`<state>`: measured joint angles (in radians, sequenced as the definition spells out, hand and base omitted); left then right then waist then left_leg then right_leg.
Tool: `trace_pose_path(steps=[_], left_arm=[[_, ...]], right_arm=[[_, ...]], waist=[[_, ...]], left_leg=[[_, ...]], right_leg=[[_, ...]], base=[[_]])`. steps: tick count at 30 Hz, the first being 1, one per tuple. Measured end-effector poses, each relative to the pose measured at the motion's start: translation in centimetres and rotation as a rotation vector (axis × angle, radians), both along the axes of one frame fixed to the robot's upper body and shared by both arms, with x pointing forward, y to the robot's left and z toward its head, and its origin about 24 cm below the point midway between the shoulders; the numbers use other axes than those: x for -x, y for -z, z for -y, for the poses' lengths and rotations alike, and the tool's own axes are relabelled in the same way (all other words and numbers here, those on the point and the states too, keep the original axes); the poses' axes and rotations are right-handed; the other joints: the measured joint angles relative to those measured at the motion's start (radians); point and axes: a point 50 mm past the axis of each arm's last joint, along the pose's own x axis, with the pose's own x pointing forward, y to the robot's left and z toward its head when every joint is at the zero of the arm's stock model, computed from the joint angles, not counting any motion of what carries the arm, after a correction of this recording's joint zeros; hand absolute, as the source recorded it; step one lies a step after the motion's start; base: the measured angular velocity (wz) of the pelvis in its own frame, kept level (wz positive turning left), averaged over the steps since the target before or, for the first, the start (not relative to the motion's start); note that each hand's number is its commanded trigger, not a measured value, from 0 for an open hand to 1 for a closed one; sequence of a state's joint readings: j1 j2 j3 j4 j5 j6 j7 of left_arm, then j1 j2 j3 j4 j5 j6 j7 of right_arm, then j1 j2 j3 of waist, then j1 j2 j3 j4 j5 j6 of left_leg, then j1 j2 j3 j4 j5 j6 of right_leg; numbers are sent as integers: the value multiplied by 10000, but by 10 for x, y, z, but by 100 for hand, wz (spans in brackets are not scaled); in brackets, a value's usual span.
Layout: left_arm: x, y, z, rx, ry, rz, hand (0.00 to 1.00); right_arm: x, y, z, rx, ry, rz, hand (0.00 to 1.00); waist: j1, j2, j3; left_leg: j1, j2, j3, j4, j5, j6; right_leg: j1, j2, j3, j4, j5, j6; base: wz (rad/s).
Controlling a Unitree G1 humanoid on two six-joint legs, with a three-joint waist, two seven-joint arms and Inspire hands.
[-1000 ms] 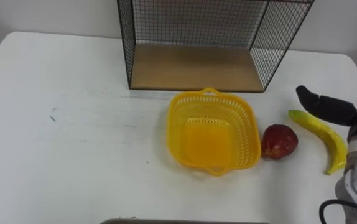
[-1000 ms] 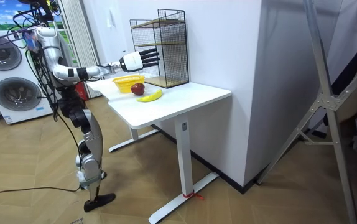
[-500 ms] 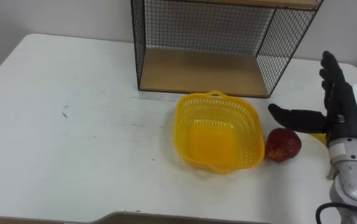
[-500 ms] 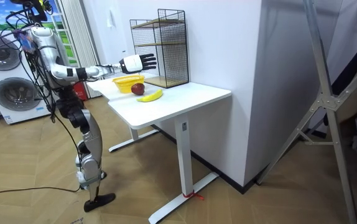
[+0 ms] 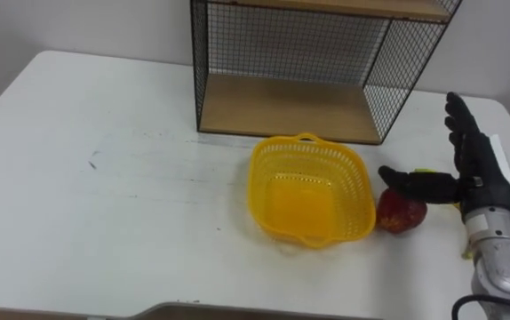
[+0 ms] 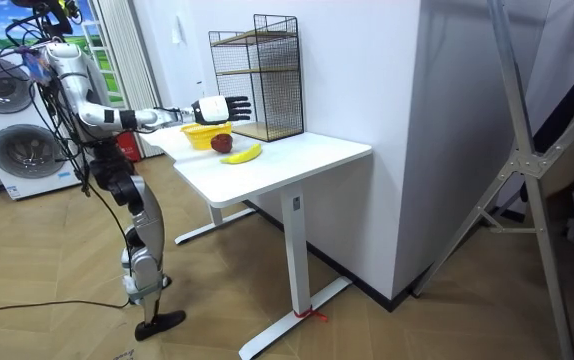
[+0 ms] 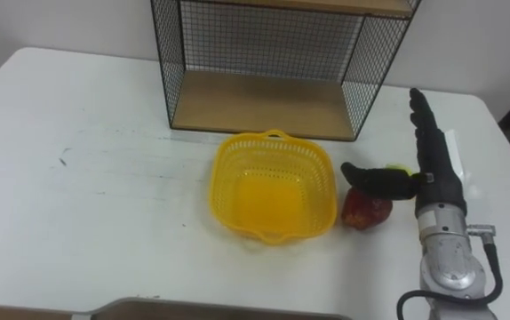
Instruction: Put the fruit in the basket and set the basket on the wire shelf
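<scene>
— White desk [image 5: 104,204], pale wall behind it. What stands on it?
— At the back, a black wire shelf [image 5: 282,107] with a wooden board at the bottom. Just in front of it sits a yellow plastic basket [image 5: 301,200], upright, with nothing in it.
— And the fruit?
— Both pieces lie on the desk, outside the basket. A red apple [image 5: 399,216] is just beside the basket's right wall; I cannot tell whether they touch. A yellow banana [image 6: 242,153] lies farther right, near the desk's edge, mostly hidden behind the hand in the eye views.
— Which hand?
— The right hand [image 5: 477,173]. It comes in from the lower right, its fingers straight and pointing toward the shelf, its thumb stretched sideways over the top of the apple. It grasps nothing. Whether the thumb touches the apple, I cannot tell.
— Where does the robot stand?
— In the room view it is upright at the desk's end on the room view's left, with its right arm held out over the desk. Washing machines [image 6: 22,150] stand behind it.
</scene>
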<state>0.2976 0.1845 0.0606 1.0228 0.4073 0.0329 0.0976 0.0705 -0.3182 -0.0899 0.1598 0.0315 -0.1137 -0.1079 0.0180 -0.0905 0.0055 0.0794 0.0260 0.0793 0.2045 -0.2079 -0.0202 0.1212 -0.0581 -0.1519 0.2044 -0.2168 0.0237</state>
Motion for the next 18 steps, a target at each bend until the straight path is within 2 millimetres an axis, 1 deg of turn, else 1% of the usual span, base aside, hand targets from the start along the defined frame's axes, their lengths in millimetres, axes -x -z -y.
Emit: trace_pose_path(steps=[1, 9, 12, 15, 16, 18], left_arm=[[0, 0, 0, -5, -18, -1, 0], [0, -1, -2, -44, -136, 18, 0], [2, 0, -2, -24, -145, -32, 0], [1, 0, -1, 20, -126, -37, 0], [1, 0, -1, 51, -110, -48, 0], [1, 0, -1, 102, -100, -60, 0]], right_arm=[[0, 0, 0, -5, -17, -6, 0], [0, 1, -1, -26, -172, -93, 0], [1, 4, 1, -34, -138, -265, 0], [1, 6, 1, -44, -109, -353, 0], [1, 6, 1, -33, -118, -358, 0], [1, 6, 1, -40, -160, -378, 0]], waist=[[-23, -18, -12], [-117, -13, -11], [-130, -12, -11], [-135, 18, -8], [-139, 60, -6], [-144, 90, -21]], left_leg=[[-1, 1, 0, 0, 0, 0], [-4, 1, 0, 5, 0, 0], [-5, 0, -5, 12, 0, 0], [-7, 0, -3, 24, 0, 0], [-16, 0, -4, 29, 0, 0], [-21, 1, -4, 41, 0, 0]], right_leg=[[0, 0, 0, 1, 0, 0], [4, 0, -2, -2, 0, 0], [10, -1, -3, -1, 0, 0], [9, -1, -2, 6, 0, 0], [10, -1, -12, 7, 1, 0], [11, -2, -15, 9, 2, 0]], base=[[0], [0], [0], [0], [0], [0]])
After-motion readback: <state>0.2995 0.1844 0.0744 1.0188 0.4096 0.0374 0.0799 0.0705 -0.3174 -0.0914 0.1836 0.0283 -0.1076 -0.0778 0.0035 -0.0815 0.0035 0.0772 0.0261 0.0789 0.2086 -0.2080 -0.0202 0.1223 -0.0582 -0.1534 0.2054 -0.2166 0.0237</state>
